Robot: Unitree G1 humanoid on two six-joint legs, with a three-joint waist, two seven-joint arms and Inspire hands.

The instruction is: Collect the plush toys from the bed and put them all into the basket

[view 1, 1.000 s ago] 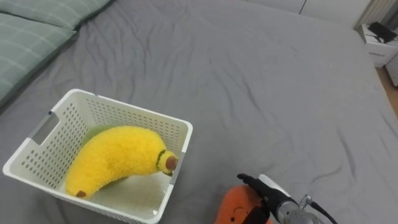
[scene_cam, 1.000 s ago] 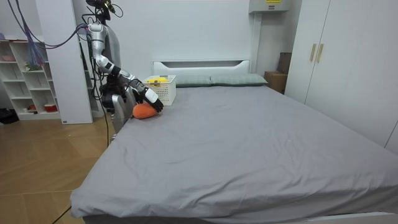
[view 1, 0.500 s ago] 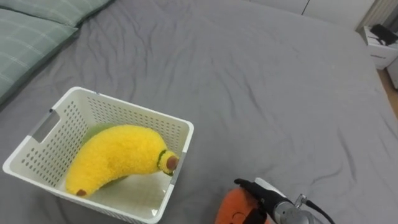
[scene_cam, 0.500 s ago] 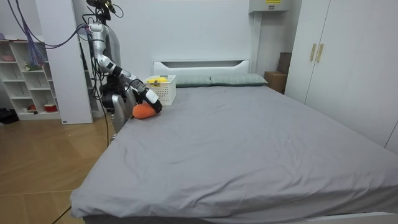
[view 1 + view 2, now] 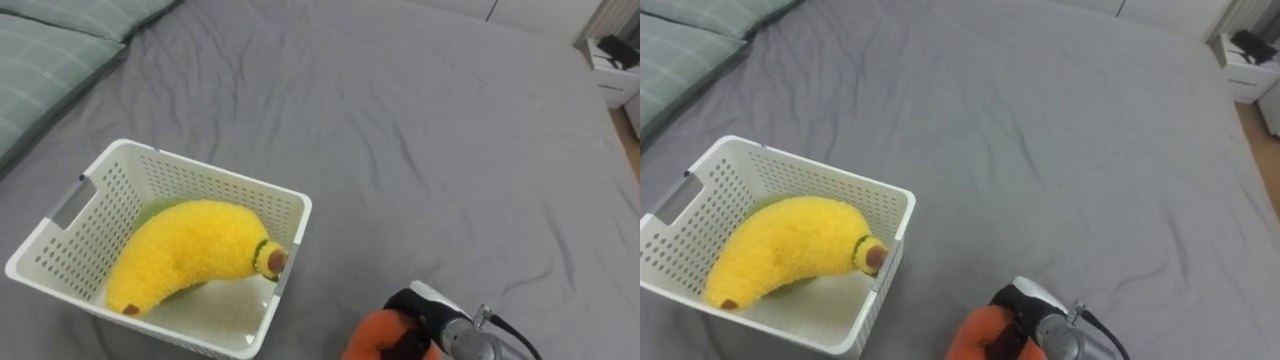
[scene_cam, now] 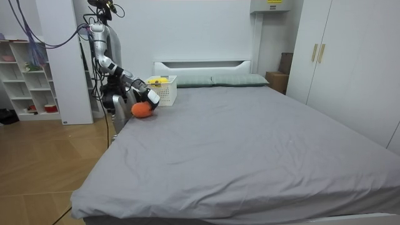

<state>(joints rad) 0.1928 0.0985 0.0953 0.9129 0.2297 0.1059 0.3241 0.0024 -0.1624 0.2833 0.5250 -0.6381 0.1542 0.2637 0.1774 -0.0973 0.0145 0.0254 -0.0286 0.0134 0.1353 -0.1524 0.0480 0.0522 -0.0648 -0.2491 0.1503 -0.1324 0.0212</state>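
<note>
At the bottom edge of the eye views, right of centre, our right hand (image 5: 420, 312) has its dark fingers curled over the orange toy (image 5: 375, 337). The frame cuts off part of the hand, so we take it for a closed grip rather than a mere rest. The toy is still on the grey bed (image 5: 400, 130), just beside the white basket (image 5: 215, 178) at lower left.

We see three risks. The plush is soft and round, so a shallow hold could let it slip on the way across. The hand is low, so the toy may catch the basket's near wall and shove or tip it on the yielding bedding. The yellow banana toy (image 5: 185, 250) already fills much of the basket, so a toy dropped on its curved back might roll out.

We count one basket, one banana toy inside it with something green beneath, one orange toy, and two green pillows (image 5: 40, 70) at upper left.
</note>
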